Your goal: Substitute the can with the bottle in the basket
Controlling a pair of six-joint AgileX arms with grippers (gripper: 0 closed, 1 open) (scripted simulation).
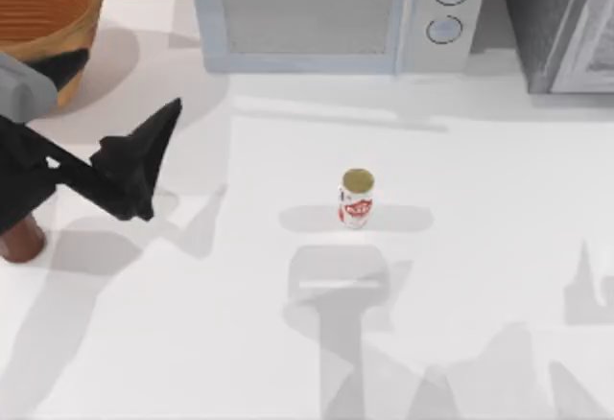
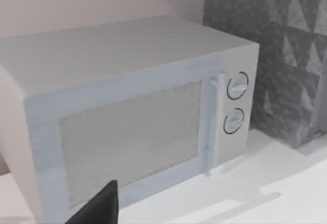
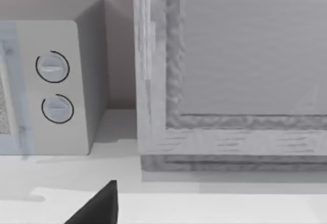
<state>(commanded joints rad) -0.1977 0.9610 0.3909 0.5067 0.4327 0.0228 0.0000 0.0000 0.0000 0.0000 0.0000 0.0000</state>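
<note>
Can (image 1: 356, 198) stands upright mid-table, already out of the basket (image 1: 58, 17) at the far left corner. Left gripper (image 1: 134, 166) hovers near the bottle (image 1: 19, 240) (mostly hidden under the arm); its jaw state I cannot tell. A blind descent could topple the bottle.

one can (image 1: 356, 198), one bottle (image 1: 19, 239), one basket (image 1: 58, 8), one microwave (image 1: 331, 12), one grey cabinet (image 1: 566, 22)

Nothing really readable here tbh. The can (image 1: 356, 198) has a red label with some white lettering on it, but it's too small to make out. The microwave (image 1: 331, 12) has two round knobs, no visible markings or numbers.
</note>
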